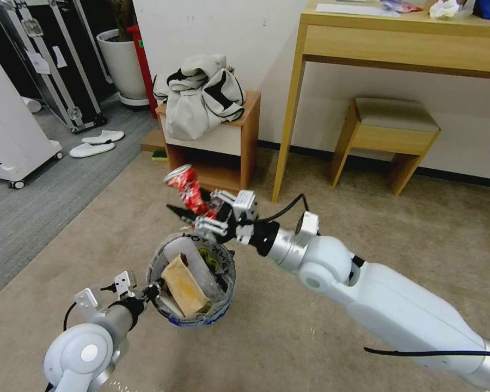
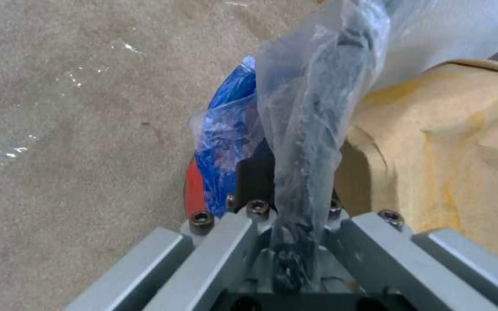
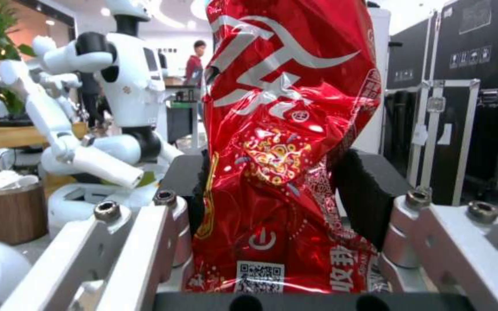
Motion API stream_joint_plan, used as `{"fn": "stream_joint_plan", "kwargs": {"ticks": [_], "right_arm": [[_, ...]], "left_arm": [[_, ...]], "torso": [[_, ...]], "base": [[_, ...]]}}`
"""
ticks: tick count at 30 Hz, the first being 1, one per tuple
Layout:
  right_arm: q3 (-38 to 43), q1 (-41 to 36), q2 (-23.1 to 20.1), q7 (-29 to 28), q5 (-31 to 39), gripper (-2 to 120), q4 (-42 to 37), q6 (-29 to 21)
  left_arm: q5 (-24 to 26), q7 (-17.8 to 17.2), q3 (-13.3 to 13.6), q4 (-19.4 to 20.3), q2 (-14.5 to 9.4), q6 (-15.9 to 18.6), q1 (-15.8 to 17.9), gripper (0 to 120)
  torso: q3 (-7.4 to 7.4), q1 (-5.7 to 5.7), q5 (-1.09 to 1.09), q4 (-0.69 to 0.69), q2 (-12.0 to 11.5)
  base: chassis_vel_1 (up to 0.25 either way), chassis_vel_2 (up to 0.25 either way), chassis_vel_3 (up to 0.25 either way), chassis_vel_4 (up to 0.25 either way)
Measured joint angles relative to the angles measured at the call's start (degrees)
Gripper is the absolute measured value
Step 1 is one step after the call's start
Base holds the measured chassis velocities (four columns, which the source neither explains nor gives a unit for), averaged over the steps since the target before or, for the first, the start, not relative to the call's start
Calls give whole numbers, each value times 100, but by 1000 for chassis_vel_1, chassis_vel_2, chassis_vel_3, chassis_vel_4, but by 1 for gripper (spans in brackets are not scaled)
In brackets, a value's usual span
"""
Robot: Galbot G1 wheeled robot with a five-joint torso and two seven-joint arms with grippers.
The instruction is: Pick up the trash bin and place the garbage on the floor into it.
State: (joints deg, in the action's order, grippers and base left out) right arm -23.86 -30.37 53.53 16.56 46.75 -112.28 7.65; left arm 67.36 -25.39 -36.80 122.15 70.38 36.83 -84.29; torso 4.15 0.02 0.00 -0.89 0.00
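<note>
The trash bin [image 1: 197, 321], grey with a blue band and a clear liner, hangs just above the beige carpet floor [image 1: 397, 228]. My left gripper [image 1: 149, 291] is shut on its rim; in the left wrist view the left gripper [image 2: 295, 190] pinches the liner [image 2: 312, 103] beside the bin's blue band [image 2: 231, 125]. A brown cardboard scrap [image 1: 186, 286] and a white slipper [image 1: 193, 258] stick out of the bin. Just beyond and above the rim, my right gripper [image 1: 201, 213] is shut on a crushed red soda can [image 1: 186, 188]. The can [image 3: 283, 129] is tilted between the black pads [image 3: 364, 194].
A low wooden side table [image 1: 239, 147] with a heap of clothes stands just behind the can. A desk [image 1: 397, 43] and stool [image 1: 389, 136] are at the back right. White slippers [image 1: 95, 144] lie on grey flooring at the left. Open carpet lies to the right.
</note>
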Motion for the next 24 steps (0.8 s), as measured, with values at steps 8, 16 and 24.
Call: {"fn": "stream_joint_plan", "kwargs": {"ticks": [8, 16, 24], "right_arm": [[70, -345, -82, 115, -253, 45, 65, 90], [229, -561, -145, 137, -344, 45, 65, 119], [367, -705, -259, 182, -433, 45, 70, 131]], "left_arm": [[222, -91, -85, -11, -19, 11, 99, 0], [256, -102, -128, -42, -27, 11, 115, 0], [325, -143, -130, 6, -2, 9, 124, 0]], "torso": [[0, 0, 1, -1, 0], [0, 0, 1, 0, 0], [0, 0, 1, 0, 0]], "base": [[0, 0, 0, 0], [0, 0, 0, 0], [0, 0, 0, 0]]}}
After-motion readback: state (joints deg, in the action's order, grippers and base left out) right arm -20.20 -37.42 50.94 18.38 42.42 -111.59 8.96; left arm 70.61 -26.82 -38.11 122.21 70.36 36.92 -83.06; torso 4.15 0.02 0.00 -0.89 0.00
